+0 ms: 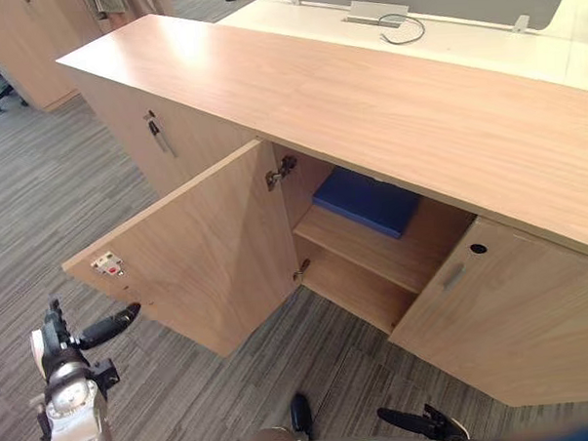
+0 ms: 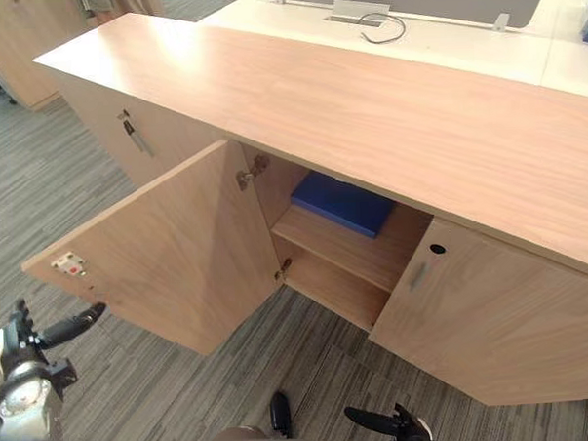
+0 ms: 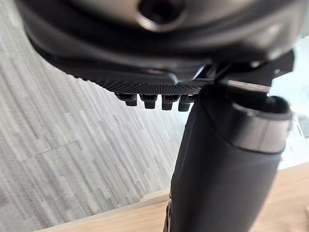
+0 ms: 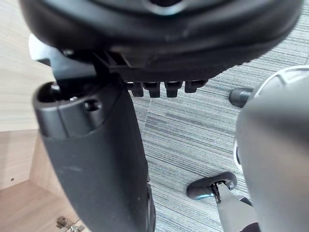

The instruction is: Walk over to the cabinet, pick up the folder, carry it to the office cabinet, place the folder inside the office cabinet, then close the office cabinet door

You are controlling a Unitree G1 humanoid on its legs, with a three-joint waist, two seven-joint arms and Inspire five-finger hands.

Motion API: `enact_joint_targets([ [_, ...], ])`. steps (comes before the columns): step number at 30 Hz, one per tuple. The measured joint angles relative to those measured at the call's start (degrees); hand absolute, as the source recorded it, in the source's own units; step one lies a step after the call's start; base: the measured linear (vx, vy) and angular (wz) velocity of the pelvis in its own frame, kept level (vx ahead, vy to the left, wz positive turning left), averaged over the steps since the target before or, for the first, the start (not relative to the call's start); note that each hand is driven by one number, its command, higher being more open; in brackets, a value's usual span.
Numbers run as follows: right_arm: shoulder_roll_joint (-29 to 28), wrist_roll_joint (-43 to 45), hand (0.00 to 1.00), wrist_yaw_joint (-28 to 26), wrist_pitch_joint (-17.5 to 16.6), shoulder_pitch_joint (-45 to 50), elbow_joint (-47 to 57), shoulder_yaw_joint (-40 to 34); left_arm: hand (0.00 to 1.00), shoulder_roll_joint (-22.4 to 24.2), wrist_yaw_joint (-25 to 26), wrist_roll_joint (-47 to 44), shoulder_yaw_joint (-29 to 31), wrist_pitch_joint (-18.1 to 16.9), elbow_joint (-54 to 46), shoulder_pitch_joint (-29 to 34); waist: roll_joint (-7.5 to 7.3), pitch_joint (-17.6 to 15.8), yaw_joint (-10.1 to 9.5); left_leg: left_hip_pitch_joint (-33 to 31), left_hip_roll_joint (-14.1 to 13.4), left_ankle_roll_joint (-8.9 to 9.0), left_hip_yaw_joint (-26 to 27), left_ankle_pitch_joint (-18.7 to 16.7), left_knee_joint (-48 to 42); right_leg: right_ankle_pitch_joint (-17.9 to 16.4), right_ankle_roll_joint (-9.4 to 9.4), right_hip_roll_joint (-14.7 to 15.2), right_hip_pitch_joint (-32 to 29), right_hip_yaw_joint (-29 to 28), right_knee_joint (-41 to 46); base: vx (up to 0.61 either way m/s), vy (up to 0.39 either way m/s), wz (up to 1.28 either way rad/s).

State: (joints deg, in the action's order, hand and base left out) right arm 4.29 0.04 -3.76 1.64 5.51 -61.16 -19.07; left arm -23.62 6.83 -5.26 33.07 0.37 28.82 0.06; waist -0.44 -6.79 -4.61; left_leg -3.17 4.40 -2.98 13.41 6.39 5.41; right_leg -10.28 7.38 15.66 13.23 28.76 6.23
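In the left eye view, the blue folder point(image 1: 366, 202) is seen lying flat on the upper shelf point(image 1: 369, 254) inside the office cabinet point(image 1: 367, 110), whose left door point(image 1: 207, 249) is swung open. The left robot hand point(image 1: 105, 328) is seen near this door, and the right robot hand point(image 1: 420, 422) is seen lower. In the left wrist view, the fingers point(image 3: 155, 101) are kept wide and nothing is held. In the right wrist view, the same is seen.

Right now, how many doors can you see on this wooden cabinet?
3. The left door is shut, the middle door is swung wide open, and the right door stands beside the opening. More may lie past the view's right edge.
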Motion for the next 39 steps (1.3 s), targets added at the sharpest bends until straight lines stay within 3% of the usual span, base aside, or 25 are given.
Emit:
enact_joint_targets([
  [7, 0.48, 0.07, 1.0, -0.07, -0.02, 1.05, -0.58, -0.09, 1.0, -6.29, -0.05, 0.07, -2.23, -0.04, 3.15, -6.38, 0.3, -0.11, 0.0, 1.47, -0.43, 0.39, 1.74, -0.37, -0.05, 0.0, 0.01, 0.16, -0.11, -2.68, 0.82, 0.02, 0.015, -0.15],
  [13, 1.35, 0.13, 1.0, -0.06, -0.41, 2.02, -1.45, -0.13, 1.0, -8.13, -0.73, -13.08, -7.32, -0.92, 9.13, -8.34, 0.99, 0.26, 0.12, 2.67, -1.17, 0.56, 3.31, -0.33, -0.03, -0.03, 0.05, 0.01, -0.14, -4.21, 1.09, 0.0, 0.007, -0.17],
  [17, 2.0, 0.11, 1.0, -0.09, -0.09, 2.6, -3.0, -0.15, 1.0, -6.84, -1.26, -18.07, -10.58, -2.5, 9.2, -7.73, 1.24, 0.38, -0.15, 2.65, -1.04, 1.04, 3.3, -0.32, 0.02, -0.35, 0.51, 0.07, -0.16, -4.14, 1.08, -0.03, 0.014, 0.0],
  [22, 2.27, 0.07, 1.0, -0.29, 0.4, 2.56, -3.68, -0.12, 1.0, 2.09, -1.07, -28.72, -13.74, -6.72, 5.61, -2.34, 1.25, 0.49, 0.05, 2.19, 0.0, 1.09, 3.04, -0.25, 0.04, -1.76, 0.69, 1.04, -0.2, -3.58, 0.76, -0.05, 0.028, 0.03],
  [24, 2.29, 0.04, 1.0, -0.24, 0.75, 2.65, -3.7, -0.08, 1.0, 4.55, -0.94, -34.7, -21.17, -7.5, -0.42, 5.42, 1.09, 0.61, 0.07, 1.67, 0.83, 0.85, 1.85, -0.08, 0.04, -2.56, 0.84, 1.54, -0.27, -2.92, 0.69, -0.04, 0.027, 0.18],
  [29, 2.27, -0.04, 1.0, 0.12, 0.88, 2.36, -3.88, 0.94, 1.0, 8.25, -3.39, -39.34, -35.45, -5.96, -3.98, 15.66, 0.82, 1.88, -0.04, 0.0, 1.73, 0.05, 0.93, 0.31, 0.02, -2.55, 1.07, 2.18, -1.3, -2.02, 0.83, -0.01, 0.027, 0.14],
  [34, 2.11, -0.06, 1.0, 0.21, 0.49, 0.6, -4.81, 5.22, 1.0, 6.51, -9.3, -40.27, -51.04, 0.44, -11.49, 21.12, -1.21, 3.78, 1.13, -0.93, 2.08, -0.82, 0.93, 0.23, -0.01, -2.1, 1.74, 2.52, -2.51, -2.1, 1.53, 0.02, 0.013, 0.0],
  [37, 1.42, -0.06, 1.0, 0.24, 0.09, -0.13, -4.91, 6.81, 1.0, 8.01, -14.83, -44.46, -56.04, 3.73, -14.13, 21.56, -2.06, 4.7, 2.33, -0.84, 1.87, -0.77, 0.95, 0.12, 0.0, -1.86, 1.77, 2.36, -2.51, -2.08, 1.52, 0.02, 0.008, -0.01],
  [39, 1.45, -0.05, 1.0, 0.26, -0.25, -0.21, -4.89, 7.38, 1.0, 8.97, -16.08, -45.32, -56.99, 4.12, -15.51, 21.39, -2.05, 4.83, 2.79, -0.78, 1.64, -0.71, 0.99, 0.08, 0.0, -1.77, 1.69, 2.15, -2.5, -2.06, 1.48, 0.01, 0.003, -0.04],
])
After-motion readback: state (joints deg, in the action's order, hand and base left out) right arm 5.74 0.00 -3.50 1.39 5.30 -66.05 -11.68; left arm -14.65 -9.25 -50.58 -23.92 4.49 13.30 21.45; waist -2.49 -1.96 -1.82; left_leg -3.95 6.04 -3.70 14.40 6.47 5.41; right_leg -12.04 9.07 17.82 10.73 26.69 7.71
